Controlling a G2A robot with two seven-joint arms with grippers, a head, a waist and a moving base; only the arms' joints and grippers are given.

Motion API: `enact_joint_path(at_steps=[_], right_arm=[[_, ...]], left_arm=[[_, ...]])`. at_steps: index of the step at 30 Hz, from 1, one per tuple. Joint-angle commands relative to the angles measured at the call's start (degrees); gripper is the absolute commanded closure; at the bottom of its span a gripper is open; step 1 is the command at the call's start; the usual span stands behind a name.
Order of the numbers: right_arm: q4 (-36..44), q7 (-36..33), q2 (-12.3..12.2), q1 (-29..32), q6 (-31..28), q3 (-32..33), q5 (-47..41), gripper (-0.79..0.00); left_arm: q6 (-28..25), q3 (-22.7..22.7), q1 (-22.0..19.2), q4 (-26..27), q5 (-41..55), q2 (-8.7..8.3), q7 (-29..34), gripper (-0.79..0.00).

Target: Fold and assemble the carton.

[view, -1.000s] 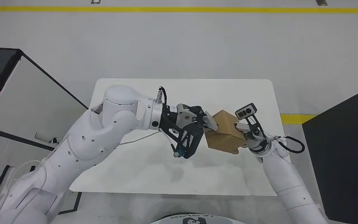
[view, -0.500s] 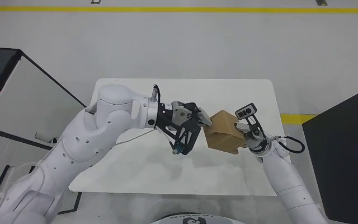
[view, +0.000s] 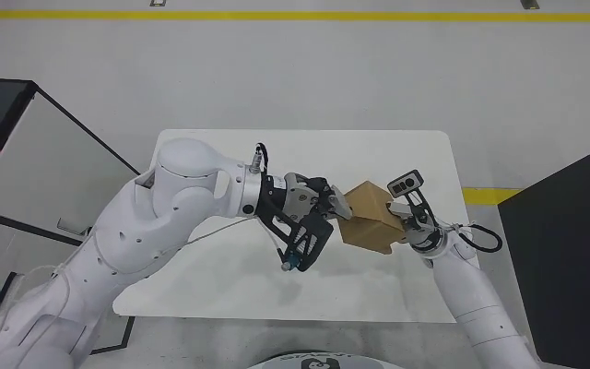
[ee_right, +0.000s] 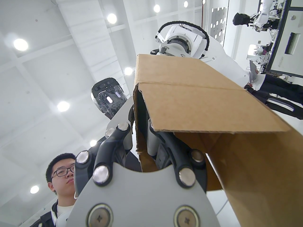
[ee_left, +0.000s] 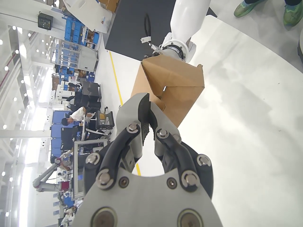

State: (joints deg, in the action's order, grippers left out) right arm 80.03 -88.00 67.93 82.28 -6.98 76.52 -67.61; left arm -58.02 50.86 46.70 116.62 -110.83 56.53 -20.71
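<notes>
A brown carton (view: 369, 217) is held up over the right part of the white table (view: 387, 157), tilted, one corner pointing up. My right gripper (view: 402, 227) grips its right side; in the right wrist view this gripper (ee_right: 140, 124) is shut on an edge wall of the carton (ee_right: 201, 105), whose end stands open. My left gripper (view: 341, 205) touches the carton's left end. In the left wrist view its fingers are shut together, with the gripper (ee_left: 149, 106) against the folded end flaps of the carton (ee_left: 172, 83).
The table (ee_left: 248, 95) has bare surface in front of and behind the carton. A black frame (view: 18, 101) stands off the table's left side and a dark panel (view: 553, 240) off its right side.
The left arm's wrist has turned and dropped slightly toward the table's front, its gripper staying at the carton's left end. The carton and the right arm have not moved.
</notes>
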Motion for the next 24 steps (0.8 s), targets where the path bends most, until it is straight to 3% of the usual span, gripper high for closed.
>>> enact_joint_path(at_steps=[1,24], right_arm=[[0.00,0.00,0.00,0.00,0.00,0.00,0.00,0.000],[0.00,0.00,0.00,0.00,0.00,0.00,0.00,0.000]], left_arm=[[0.02,-0.76,-0.45,-0.44,-0.33,0.07,-0.03,0.000],[1.18,-7.16,-6.51,-4.86,-0.57,1.72,0.16,0.000]])
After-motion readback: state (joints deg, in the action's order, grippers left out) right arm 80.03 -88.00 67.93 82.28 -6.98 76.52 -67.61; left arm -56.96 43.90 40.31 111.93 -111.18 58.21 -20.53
